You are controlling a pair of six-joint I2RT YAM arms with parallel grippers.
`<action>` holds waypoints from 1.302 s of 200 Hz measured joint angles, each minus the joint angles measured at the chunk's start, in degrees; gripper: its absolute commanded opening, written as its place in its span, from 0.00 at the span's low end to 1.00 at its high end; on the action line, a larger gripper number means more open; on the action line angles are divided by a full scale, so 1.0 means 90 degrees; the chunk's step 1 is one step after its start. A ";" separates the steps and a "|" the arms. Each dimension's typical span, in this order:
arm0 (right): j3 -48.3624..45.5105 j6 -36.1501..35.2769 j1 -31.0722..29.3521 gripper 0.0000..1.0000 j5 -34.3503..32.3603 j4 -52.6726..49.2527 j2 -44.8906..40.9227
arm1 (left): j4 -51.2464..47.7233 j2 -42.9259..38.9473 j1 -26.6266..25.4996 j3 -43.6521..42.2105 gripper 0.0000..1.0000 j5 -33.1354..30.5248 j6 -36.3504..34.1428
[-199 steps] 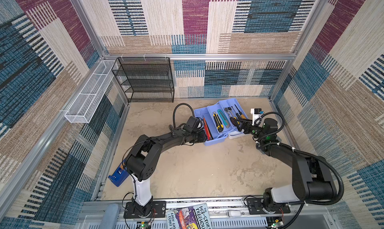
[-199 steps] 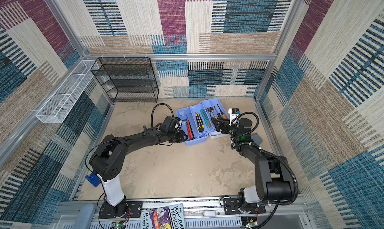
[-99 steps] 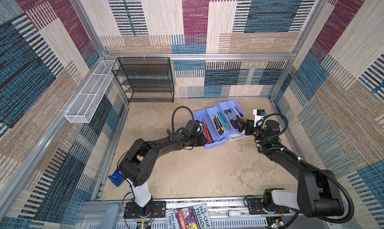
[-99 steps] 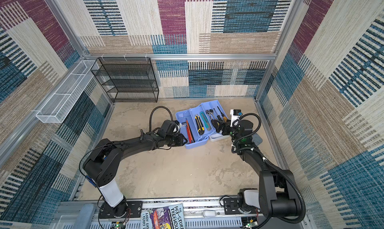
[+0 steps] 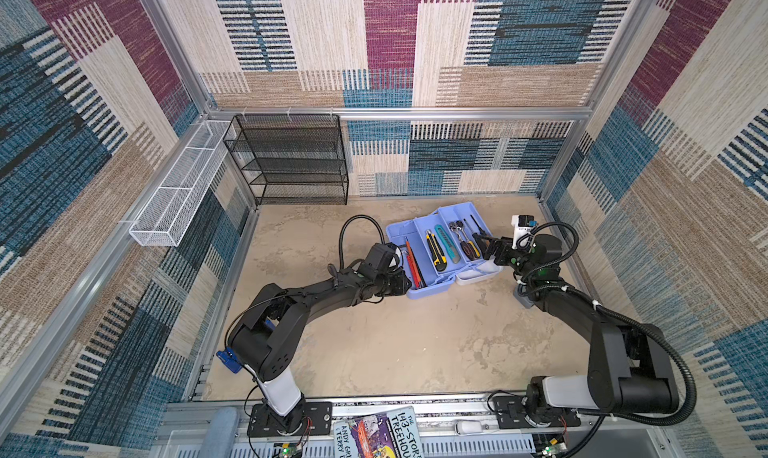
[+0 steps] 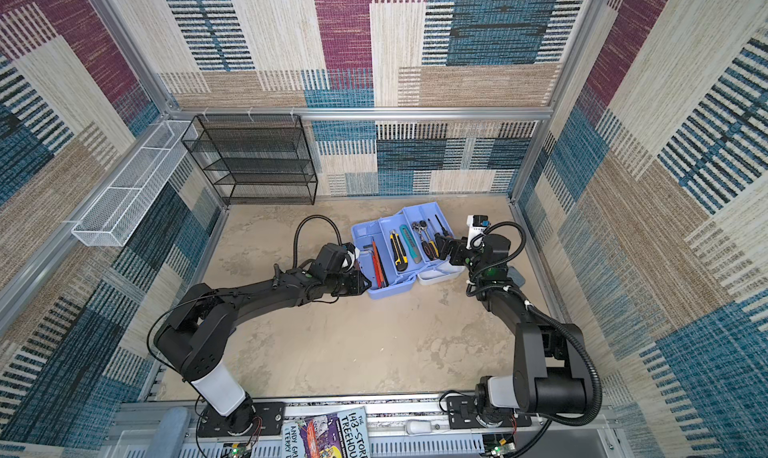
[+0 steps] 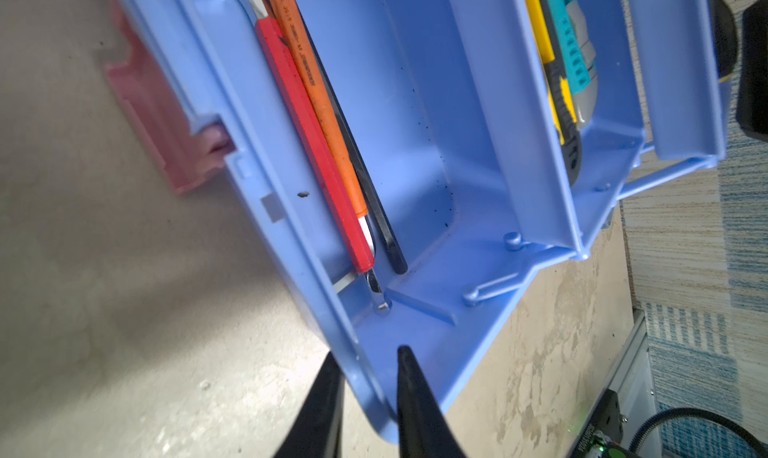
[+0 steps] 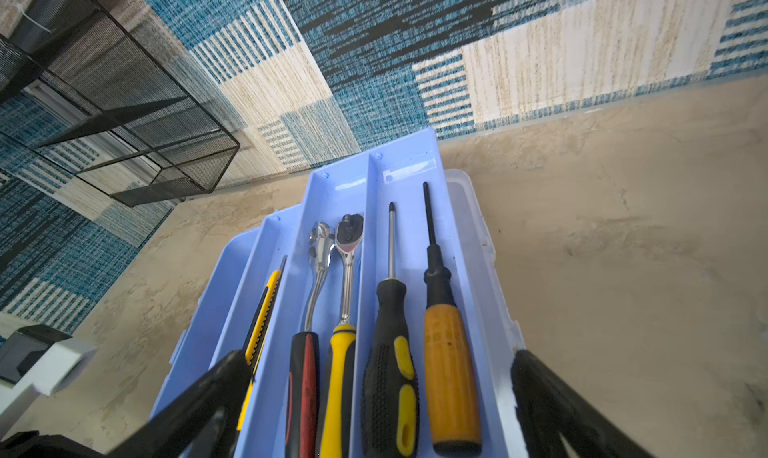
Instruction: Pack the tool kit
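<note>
The tool kit [image 5: 432, 289] lies open at the back right of the floor in both top views, its light-blue trays [image 6: 415, 210] fanned out over the white lid [image 5: 478, 276]. Two utility knives [image 5: 440, 246], two ratchets [image 8: 334, 244] and two screwdrivers [image 8: 451, 364] lie in the trays. Red and orange tools [image 7: 316, 144] rest in the base. The pink latch [image 7: 153, 115] hangs outside. My left gripper [image 7: 368, 393] pinches the base's left wall near the front corner, one finger inside and one outside. My right gripper [image 8: 384, 377] is open, its fingers [image 8: 540, 393] straddling the upper tray's near end.
A black wire-mesh rack [image 5: 291, 161] stands at the back wall and a white wire-mesh basket [image 5: 178, 194] hangs on the left wall. A white and black device [image 5: 521, 225] is mounted on my right wrist. A book [image 5: 378, 433] lies at the front edge.
My left gripper's jaws have narrowed onto the base's left wall. My right gripper's jaws have spread wider at the tray's end.
</note>
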State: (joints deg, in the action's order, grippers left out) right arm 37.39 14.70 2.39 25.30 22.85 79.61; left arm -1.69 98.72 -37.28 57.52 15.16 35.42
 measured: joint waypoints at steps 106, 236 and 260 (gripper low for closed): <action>-0.0223 0.0474 0.0032 0.92 0.0692 0.0474 0.0131 | -0.0165 -0.0291 0.0002 -0.0248 0.25 -0.0056 0.0017; -0.0294 0.1265 -0.0644 0.88 0.0330 0.0481 -0.0369 | -0.0245 -0.0216 0.0005 -0.0214 0.27 -0.0126 -0.0046; -0.0294 0.1314 -0.0765 0.88 0.0221 0.0367 -0.0464 | -0.0233 -0.0170 0.0005 -0.0187 0.27 -0.0126 -0.0039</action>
State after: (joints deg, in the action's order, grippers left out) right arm 34.74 26.52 -4.49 27.29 26.15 75.44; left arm -3.79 97.19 -37.23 55.83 14.02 35.07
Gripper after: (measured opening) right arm 0.876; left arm 0.266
